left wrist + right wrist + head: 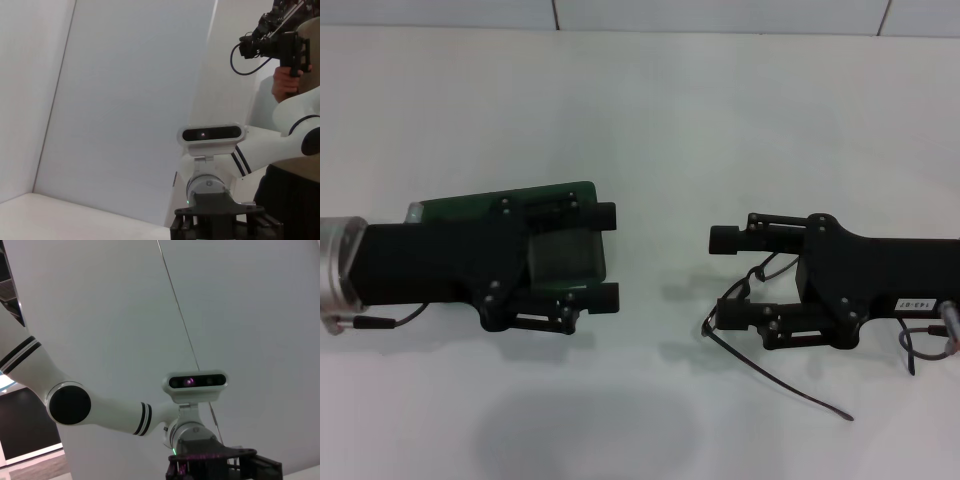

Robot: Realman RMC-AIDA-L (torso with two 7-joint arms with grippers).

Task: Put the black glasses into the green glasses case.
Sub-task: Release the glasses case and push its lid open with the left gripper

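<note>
Left gripper (605, 257): over the left half of the desk, level with its middle; fingers spread wide, both high above the desk, the far one over the green glasses case's lid, gripping nothing as far as visible.
Green glasses case: on the desk toward its left edge, mostly hidden beneath the left arm; lid raised toward the far edge, dark lining showing between the fingers.
Right gripper (726, 277): over the right half of the desk, pointing at the left one, well apart from it; fingers parted, with no clear pinch on the frame.
Black glasses (745, 300): beside and partly beneath the right gripper's near finger, lens part on the desk, well below the fingers; one slim temple trailing toward the near-right corner. Merely lying there, not held.
Desk (650, 120): plain white, far edge meeting a tiled wall.
Step in hand: both grippers still and open above the desk, before securing the frame and carrying it leftward to the case.
Doing it well: pinch at the bridge or rim, not the lens; mind the trailing temple snagging; steady the case, lid fully back; lower the frame flat into the lining.
</note>
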